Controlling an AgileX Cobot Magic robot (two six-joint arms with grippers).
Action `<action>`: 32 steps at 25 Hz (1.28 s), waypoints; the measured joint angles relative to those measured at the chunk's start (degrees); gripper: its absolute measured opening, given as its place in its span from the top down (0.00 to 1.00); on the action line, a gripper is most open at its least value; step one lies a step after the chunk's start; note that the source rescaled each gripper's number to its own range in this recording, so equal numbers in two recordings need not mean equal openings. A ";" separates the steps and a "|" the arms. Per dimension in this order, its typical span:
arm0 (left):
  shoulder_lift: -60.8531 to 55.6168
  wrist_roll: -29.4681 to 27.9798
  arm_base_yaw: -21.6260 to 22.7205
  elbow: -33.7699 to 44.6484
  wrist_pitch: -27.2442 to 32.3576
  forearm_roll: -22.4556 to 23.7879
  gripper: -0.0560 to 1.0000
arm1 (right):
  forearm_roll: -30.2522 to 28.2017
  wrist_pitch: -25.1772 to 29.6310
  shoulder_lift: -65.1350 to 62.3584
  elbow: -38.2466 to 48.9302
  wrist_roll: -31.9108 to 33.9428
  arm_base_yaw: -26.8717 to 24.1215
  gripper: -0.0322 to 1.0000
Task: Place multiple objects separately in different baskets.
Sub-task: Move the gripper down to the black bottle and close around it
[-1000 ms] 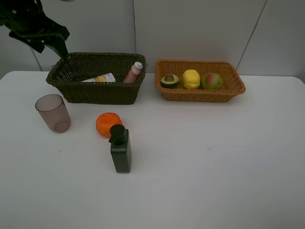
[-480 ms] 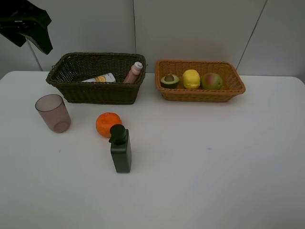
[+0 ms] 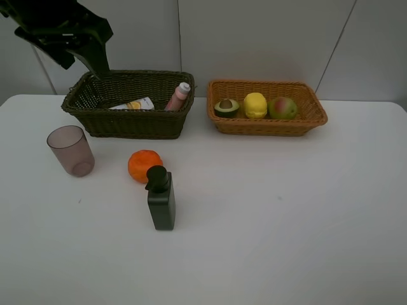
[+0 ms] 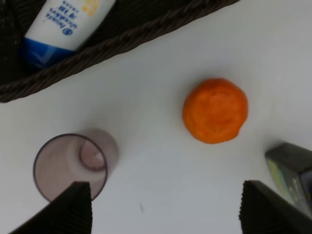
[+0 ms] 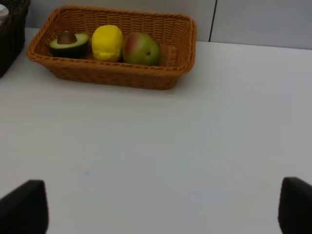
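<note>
Spreading wide and white: the table (image 3: 286,222). Sitting toward its far edge, side by side with a gap between: a dark basket (image 3: 127,124) on the left of the high view, a tan basket (image 3: 267,126) on the right. Standing upright, mouth up, in front of the dark basket's left end and apart from it: a cup (image 3: 71,150). Lying to the cup's right, in front of that same basket: an orange (image 3: 142,164). Standing upright just nearer than the orange, close beside it yet not touching it: a pump bottle (image 3: 161,202).
</note>
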 joint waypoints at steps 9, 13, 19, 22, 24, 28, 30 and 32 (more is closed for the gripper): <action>2.03 -3.87 -10.62 0.00 -2.09 -0.24 0.16 | 0.00 0.00 0.00 0.00 0.00 0.00 0.00; 4.23 -4.42 -14.61 0.00 -3.44 -1.93 0.16 | 0.00 0.00 0.00 0.00 0.00 0.00 0.00; 7.58 -4.72 -18.03 0.00 -4.54 -3.60 0.16 | 0.00 0.00 0.00 0.00 0.00 0.00 0.00; 8.97 -5.05 -18.22 0.00 -4.59 -3.72 0.16 | 0.00 0.00 0.00 0.00 0.00 0.00 0.00; 10.02 -6.50 -18.22 0.00 -4.44 -3.79 0.16 | 0.00 0.00 0.00 0.00 0.00 0.00 0.00; 11.97 -12.15 -18.22 0.00 -4.03 -3.04 0.16 | 0.00 0.00 0.00 0.00 0.00 0.00 0.00; 12.51 -15.11 -18.33 0.00 -3.32 -2.66 0.16 | 0.00 0.00 0.00 0.00 0.00 0.00 0.00; 13.17 -17.27 -18.67 0.00 -2.13 -2.36 0.16 | 0.00 0.00 0.00 0.00 0.00 0.00 0.00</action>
